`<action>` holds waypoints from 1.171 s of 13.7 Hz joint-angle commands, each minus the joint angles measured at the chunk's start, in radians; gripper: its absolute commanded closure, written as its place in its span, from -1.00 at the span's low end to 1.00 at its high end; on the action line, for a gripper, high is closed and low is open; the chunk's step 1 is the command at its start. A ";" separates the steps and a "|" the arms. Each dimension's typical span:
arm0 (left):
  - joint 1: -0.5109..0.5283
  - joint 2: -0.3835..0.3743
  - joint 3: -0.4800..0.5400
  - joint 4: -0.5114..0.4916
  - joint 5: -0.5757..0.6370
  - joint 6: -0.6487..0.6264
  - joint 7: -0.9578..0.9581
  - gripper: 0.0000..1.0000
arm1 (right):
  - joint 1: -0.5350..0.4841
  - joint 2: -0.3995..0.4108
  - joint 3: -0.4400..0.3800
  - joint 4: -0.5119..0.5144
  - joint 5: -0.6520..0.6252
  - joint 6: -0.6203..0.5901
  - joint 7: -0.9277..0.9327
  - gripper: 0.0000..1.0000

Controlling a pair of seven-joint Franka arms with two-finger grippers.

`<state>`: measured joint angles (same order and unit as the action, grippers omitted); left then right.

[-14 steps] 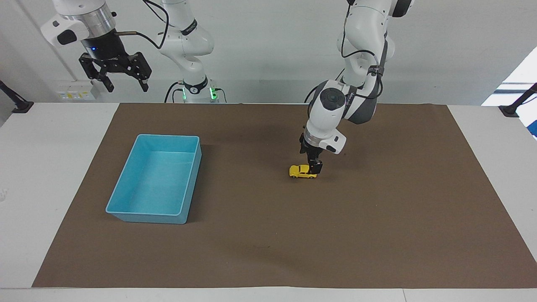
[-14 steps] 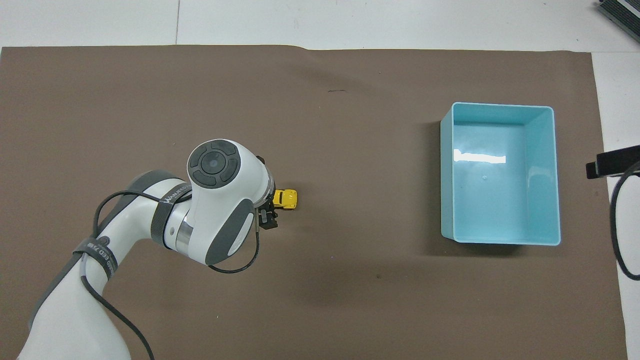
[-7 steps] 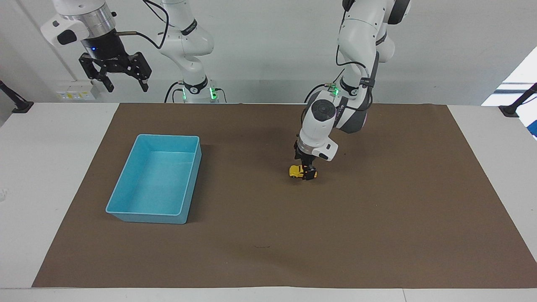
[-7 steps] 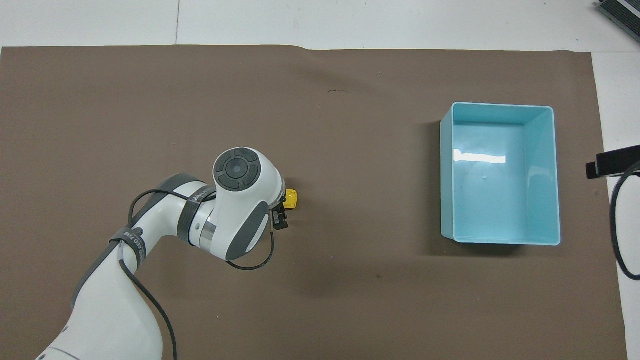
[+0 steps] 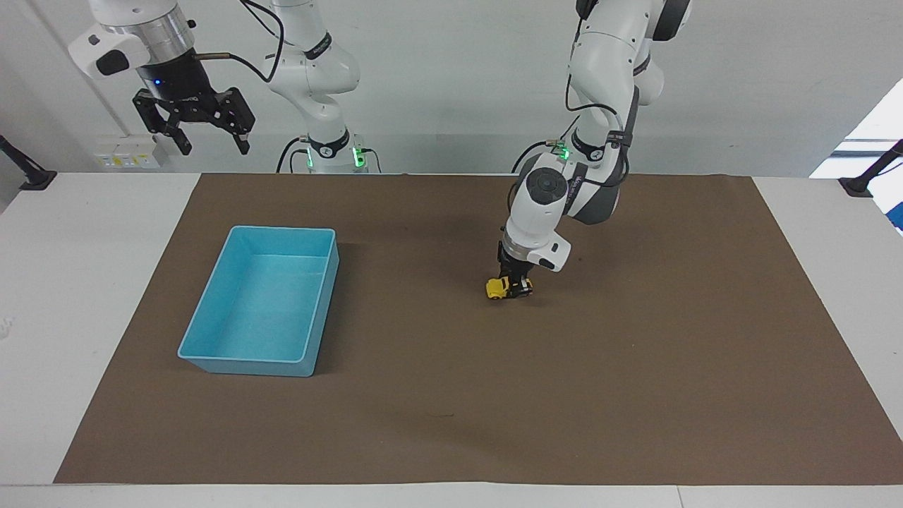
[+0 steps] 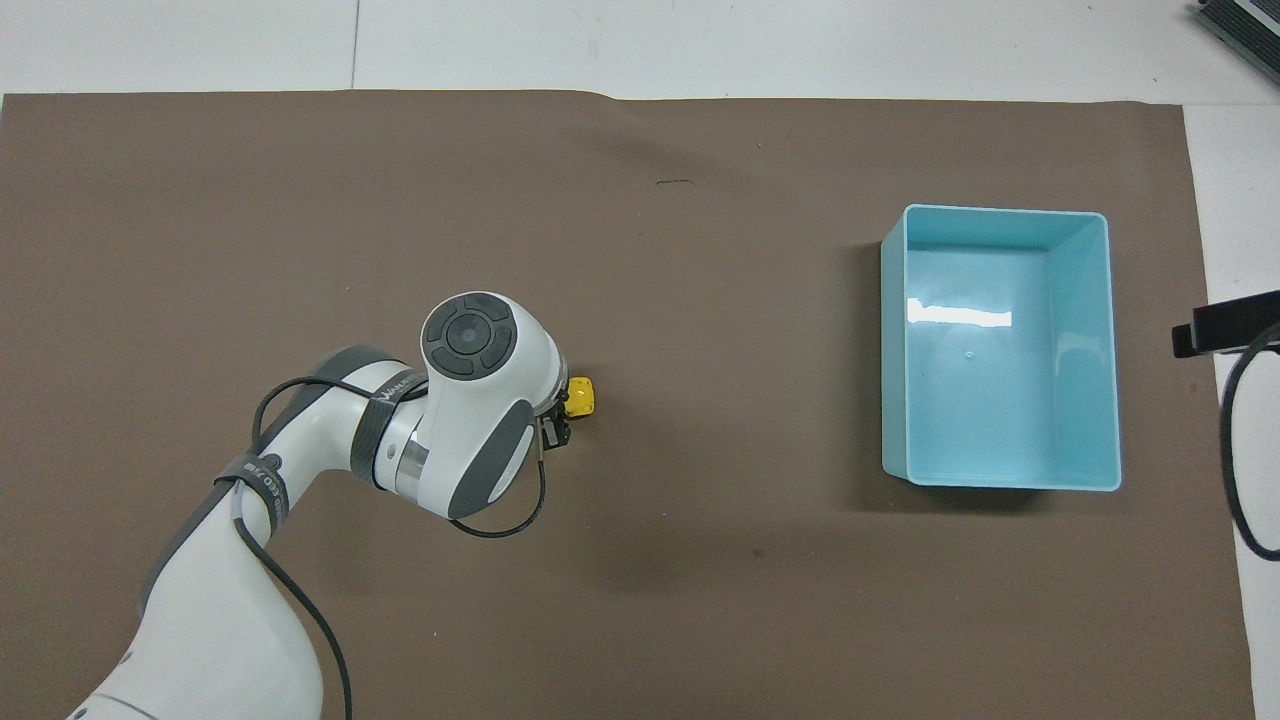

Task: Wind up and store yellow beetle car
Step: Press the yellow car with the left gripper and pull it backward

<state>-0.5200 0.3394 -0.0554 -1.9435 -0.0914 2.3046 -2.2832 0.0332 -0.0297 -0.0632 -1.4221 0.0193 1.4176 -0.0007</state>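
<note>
Progress check: I read the task as being at its opening stage. The yellow beetle car (image 5: 499, 288) sits on the brown mat (image 5: 635, 395) near the middle of the table, toward the left arm's end, well apart from the blue tray (image 5: 204, 331). The tray is empty, so storage is not yet done. I see no sign that winding has been carried out; I judge that the pull-back stroke, the lift and the transfer to the tray all remain.

Left gripper (image 5: 514, 285): down at mat level, fingers closed on the rear part of the car. The car's wheels appear to rest on the mat; I cannot confirm any lift.

Right gripper (image 5: 205, 141): raised high over the right arm's end of the table by the wall, jaws spread wide, holding nothing. This arm waits.

Condition of the car: a tiny, rounded, bright yellow body. Only its front end shows clear of the gripper in both views; in the overhead view most of it is hidden under the left arm's wrist. It stands upright and looks undamaged. The wheels and windows I cannot make out.
</note>
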 commanded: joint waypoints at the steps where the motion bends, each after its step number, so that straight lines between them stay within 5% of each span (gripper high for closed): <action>1: 0.018 0.000 0.011 -0.015 0.009 0.015 0.037 1.00 | -0.006 -0.024 0.002 -0.028 0.014 0.007 0.013 -1.00; 16: 0.221 -0.003 0.011 -0.045 0.010 -0.024 0.231 1.00 | -0.006 -0.024 0.002 -0.028 0.013 0.007 0.013 -1.00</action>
<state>-0.3238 0.3116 -0.0519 -1.9729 -0.0920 2.2349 -2.0885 0.0333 -0.0297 -0.0632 -1.4221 0.0193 1.4176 -0.0007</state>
